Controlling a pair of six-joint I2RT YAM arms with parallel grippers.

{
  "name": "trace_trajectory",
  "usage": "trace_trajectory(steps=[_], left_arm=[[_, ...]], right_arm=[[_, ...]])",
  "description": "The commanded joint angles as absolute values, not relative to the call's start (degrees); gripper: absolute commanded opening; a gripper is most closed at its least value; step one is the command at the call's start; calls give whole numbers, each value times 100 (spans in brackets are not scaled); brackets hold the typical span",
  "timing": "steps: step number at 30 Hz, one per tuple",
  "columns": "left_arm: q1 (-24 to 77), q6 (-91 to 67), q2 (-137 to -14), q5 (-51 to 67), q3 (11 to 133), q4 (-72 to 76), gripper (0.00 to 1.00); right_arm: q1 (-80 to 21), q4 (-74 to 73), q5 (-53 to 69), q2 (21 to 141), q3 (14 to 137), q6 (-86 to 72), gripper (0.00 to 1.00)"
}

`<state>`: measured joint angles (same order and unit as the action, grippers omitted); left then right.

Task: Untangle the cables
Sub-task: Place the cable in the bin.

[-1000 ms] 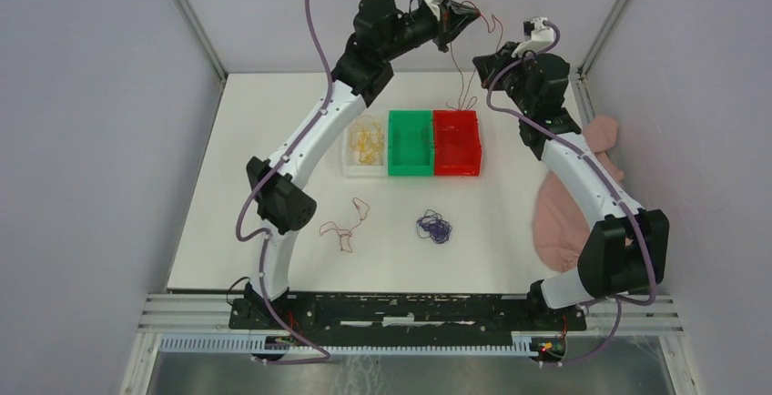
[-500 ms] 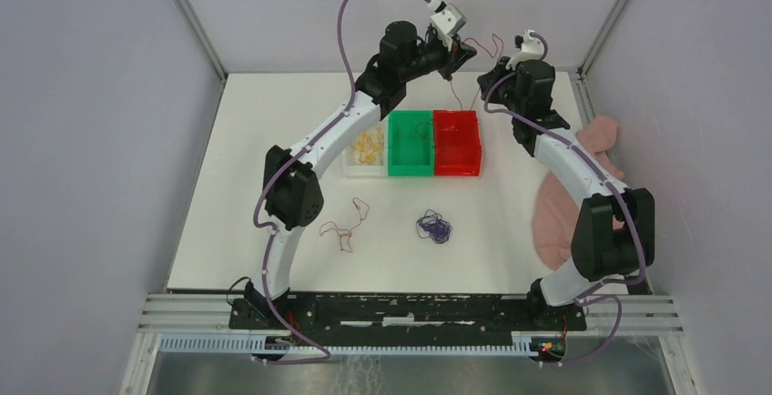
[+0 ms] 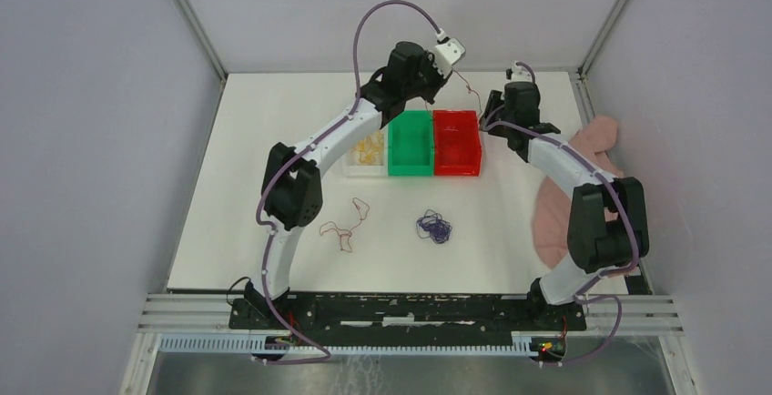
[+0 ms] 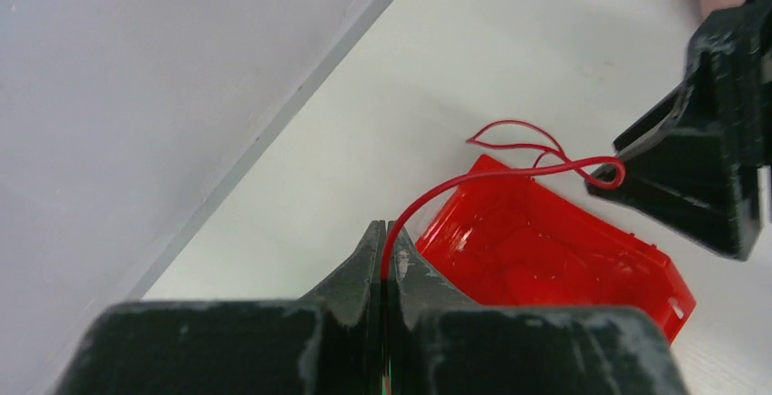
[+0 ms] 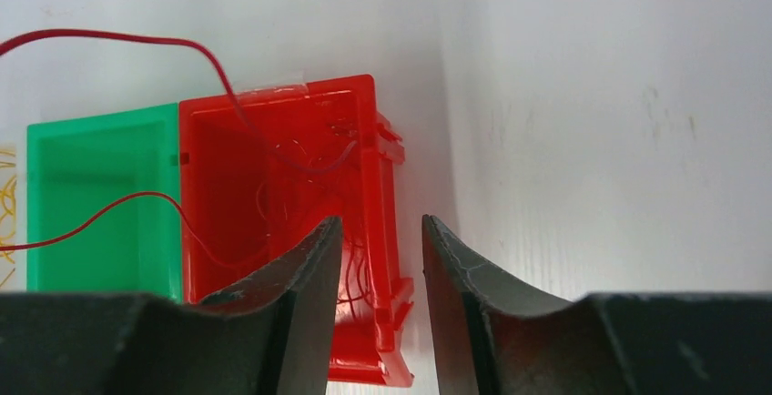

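A thin red cable (image 4: 473, 175) runs from my left gripper (image 4: 387, 248), which is shut on it, in an arc to the tip of my right gripper's finger (image 4: 692, 167), above the red bin (image 4: 555, 249). In the top view the left gripper (image 3: 444, 78) sits behind the red bin (image 3: 456, 145) and the right gripper at its back right corner. My right gripper (image 5: 380, 224) is open and empty over the red bin's right wall (image 5: 387, 186). The red cable (image 5: 137, 38) trails into that bin. A yellow cable (image 3: 368, 147) lies in the clear bin. A dark blue-purple cable (image 3: 434, 227) lies bundled on the table.
A green bin (image 3: 411, 143) stands between the clear bin (image 3: 350, 169) and the red bin. Another thin reddish cable (image 3: 344, 229) lies loose on the table at front left. A pink cloth (image 3: 557, 217) lies at the right edge. Walls enclose the back and sides.
Both grippers have come down from high at the back to near the back of the red bin. The red cable has dropped with them, its loose end now in the bin.
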<state>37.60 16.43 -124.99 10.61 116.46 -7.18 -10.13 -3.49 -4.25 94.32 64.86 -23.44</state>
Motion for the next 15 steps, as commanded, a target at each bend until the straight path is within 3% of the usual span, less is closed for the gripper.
trace_trajectory(steps=[1,10,15], left_arm=[[3776,2265,-12393,895,11957,-1207,3],[4015,2463,-12607,1094,11970,-2029,3],[4141,2510,-12828,887,12097,-2337,3]], right_arm=[[-1023,-528,-683,8894,6386,-2249,45],[-770,-810,-808,8205,6068,-2972,42],[-323,-829,-20,7988,5923,-3695,38]])
